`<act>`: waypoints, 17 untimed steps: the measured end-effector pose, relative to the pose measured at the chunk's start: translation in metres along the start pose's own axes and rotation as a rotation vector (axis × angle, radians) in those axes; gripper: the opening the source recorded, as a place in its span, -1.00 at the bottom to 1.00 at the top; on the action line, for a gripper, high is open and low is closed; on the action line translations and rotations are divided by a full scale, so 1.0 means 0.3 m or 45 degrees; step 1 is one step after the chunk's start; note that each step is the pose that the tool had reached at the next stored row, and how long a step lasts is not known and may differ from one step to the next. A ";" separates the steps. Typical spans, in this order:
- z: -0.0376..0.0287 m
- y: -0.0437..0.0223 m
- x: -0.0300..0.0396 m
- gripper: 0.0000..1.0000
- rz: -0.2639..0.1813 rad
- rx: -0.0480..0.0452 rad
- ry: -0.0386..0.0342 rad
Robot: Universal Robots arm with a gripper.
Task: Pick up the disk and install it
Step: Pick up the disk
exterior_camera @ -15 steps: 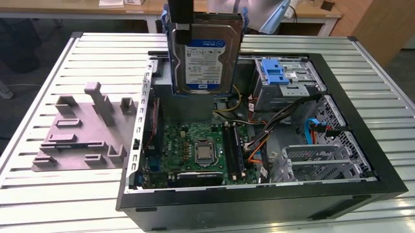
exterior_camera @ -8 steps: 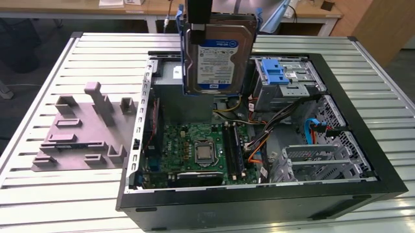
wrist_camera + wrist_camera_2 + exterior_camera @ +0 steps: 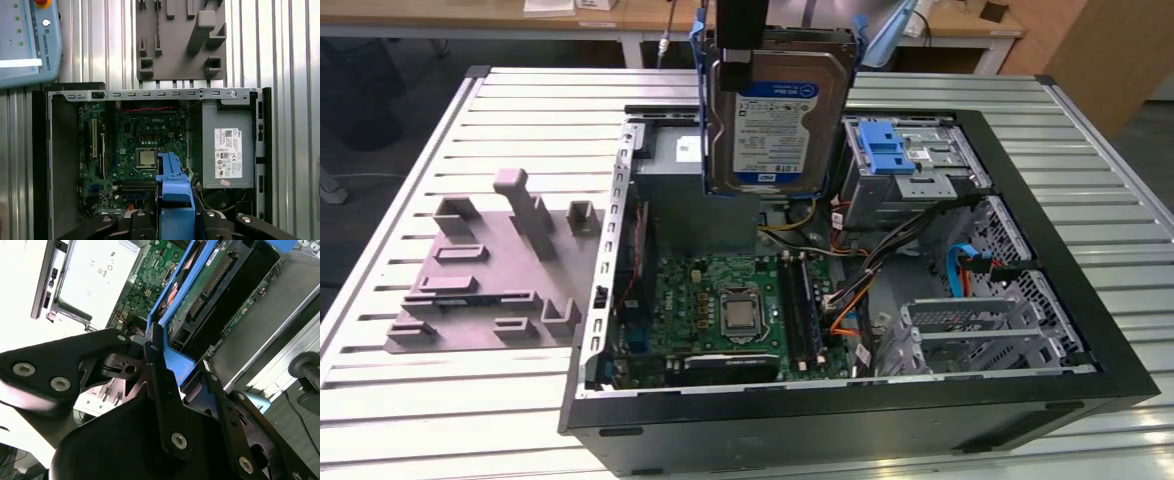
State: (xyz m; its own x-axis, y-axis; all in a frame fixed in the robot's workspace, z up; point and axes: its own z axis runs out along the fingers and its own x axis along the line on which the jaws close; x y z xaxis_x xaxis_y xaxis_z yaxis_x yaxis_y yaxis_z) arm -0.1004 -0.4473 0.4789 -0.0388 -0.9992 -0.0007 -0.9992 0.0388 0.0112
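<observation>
On the exterior view's left, a grey moulded stand [image 3: 487, 270] lies beside the open computer case [image 3: 854, 420]. Mid-scene the gripper [image 3: 175, 365] is clamped on the disk [image 3: 781, 110] by its blue frame, the disk hanging upright above the case. Right of it sits the drive cage [image 3: 907, 160]; I judge the carry needs the disk kept square and clear of the cables [image 3: 897, 238].

You'll see an open black computer case [image 3: 854, 425] lying on the slatted silver metal table [image 3: 467, 420]. Inside are a green motherboard [image 3: 720, 300], a large grey metal box with a white sticker [image 3: 227, 150] (seen in the first wrist view) and a silver metal cage with a blue plastic latch [image 3: 907, 160]. A grey moulded plastic fixture [image 3: 487, 280] rests beside the case, at the exterior view's left.
</observation>
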 end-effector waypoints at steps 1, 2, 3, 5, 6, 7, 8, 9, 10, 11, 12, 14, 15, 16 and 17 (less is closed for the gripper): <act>0.000 -0.003 0.000 -0.27 0.000 0.000 -0.0030; 0.000 -0.006 0.000 -0.27 0.000 0.000 -0.0069; 0.000 -0.009 0.000 -0.27 0.000 -0.001 -0.0109; 0.001 -0.016 0.001 -0.27 0.000 0.000 -0.0138; 0.001 -0.019 0.002 -0.27 0.000 0.000 -0.0138; 0.001 -0.021 0.003 -0.27 0.000 0.000 -0.0139; 0.001 -0.024 0.004 -0.27 0.000 0.002 -0.0140; 0.000 -0.027 0.004 -0.27 0.000 0.003 -0.0138; 0.000 -0.031 0.005 -0.27 0.000 0.005 -0.0139; 0.001 -0.036 0.007 -0.27 0.000 0.006 -0.0142; 0.002 -0.045 0.009 -0.27 0.000 0.006 -0.0143; 0.003 -0.063 0.011 -0.27 0.000 0.006 -0.0140; 0.003 -0.072 0.012 -0.27 0.000 0.005 -0.0141; 0.004 -0.080 0.013 -0.27 0.000 0.005 -0.0139; 0.004 -0.088 0.015 -0.27 0.000 0.005 -0.0136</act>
State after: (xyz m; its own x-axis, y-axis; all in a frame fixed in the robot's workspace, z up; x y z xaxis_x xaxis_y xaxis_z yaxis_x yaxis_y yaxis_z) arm -0.0741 -0.4529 0.4773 -0.0386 -0.9992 -0.0114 -0.9992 0.0385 0.0076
